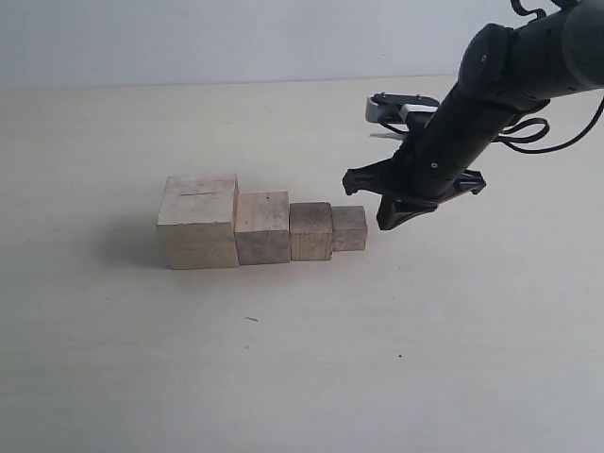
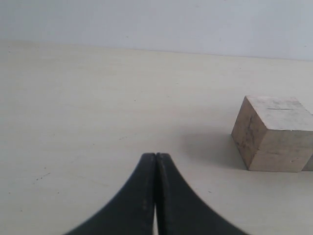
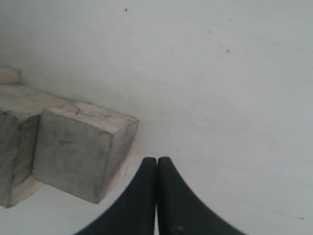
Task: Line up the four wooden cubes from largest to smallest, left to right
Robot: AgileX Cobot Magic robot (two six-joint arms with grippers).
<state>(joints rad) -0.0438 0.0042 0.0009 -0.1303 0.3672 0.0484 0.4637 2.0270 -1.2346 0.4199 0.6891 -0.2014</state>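
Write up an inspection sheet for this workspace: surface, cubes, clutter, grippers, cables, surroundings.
Surface: pale table with a few tiny dark specks.
Job's things: largest cube, second cube, third cube and smallest cube stand in one tight row, shrinking left to right in the exterior view; thin dark slit on the largest's top.
Clutter: nothing seen.
Grippers: right gripper jaws shut, empty, beside the smallest cube, not touching it; left gripper jaws shut, empty, apart from the largest cube.
Cables: black cable loops off the right arm, away from the cubes.
Surroundings: plain pale wall behind the table.
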